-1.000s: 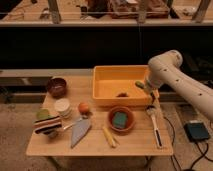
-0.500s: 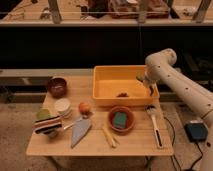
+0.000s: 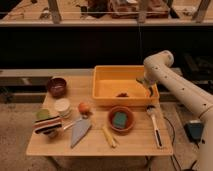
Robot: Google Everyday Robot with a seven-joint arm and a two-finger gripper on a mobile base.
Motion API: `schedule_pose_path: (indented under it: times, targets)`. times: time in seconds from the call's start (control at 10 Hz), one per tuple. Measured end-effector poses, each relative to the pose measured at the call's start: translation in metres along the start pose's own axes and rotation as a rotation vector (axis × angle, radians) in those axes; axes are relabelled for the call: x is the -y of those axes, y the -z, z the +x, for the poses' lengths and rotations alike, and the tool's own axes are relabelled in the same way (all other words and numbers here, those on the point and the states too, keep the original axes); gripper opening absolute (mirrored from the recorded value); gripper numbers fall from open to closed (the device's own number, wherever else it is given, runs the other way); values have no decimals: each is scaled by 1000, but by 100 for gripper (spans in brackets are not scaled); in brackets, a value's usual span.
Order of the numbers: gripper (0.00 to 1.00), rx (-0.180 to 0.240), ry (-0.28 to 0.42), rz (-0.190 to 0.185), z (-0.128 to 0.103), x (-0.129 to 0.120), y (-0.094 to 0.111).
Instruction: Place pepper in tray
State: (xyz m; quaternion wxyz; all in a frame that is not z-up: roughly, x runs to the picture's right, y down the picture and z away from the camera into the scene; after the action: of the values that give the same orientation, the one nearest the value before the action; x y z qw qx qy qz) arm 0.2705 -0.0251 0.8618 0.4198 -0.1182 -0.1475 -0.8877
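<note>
The yellow tray (image 3: 118,102) stands at the back middle of the wooden table. My gripper (image 3: 144,85) hangs at the end of the white arm, just above the tray's right inner side and pointing down into it. The green pepper does not show anywhere on the table or on the tray floor; I cannot tell whether it is in the gripper. A small dark lump (image 3: 121,94) lies on the tray floor, left of the gripper.
In front of the tray stands a terracotta bowl (image 3: 121,119) holding a blue-green sponge. A white-handled brush (image 3: 155,127) lies at the right, a pale yellow stick (image 3: 108,136) and a grey spatula (image 3: 80,131) at the front. An orange (image 3: 84,107), white cup (image 3: 62,106) and dark bowl (image 3: 56,86) stand on the left.
The arm has shifted a little, keeping the gripper over the right inner side of the tray.
</note>
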Motion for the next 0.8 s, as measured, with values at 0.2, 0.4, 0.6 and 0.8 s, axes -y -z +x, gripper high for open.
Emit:
schedule_pose_path:
  times: [0.2, 0.4, 0.6, 0.8]
  targets:
    - [80, -2, 12, 4, 3, 3, 4]
    - [80, -15, 24, 15, 8, 9, 9]
    - [80, -45, 36, 38, 13, 15, 14]
    - [80, -75, 49, 65, 18, 19, 20]
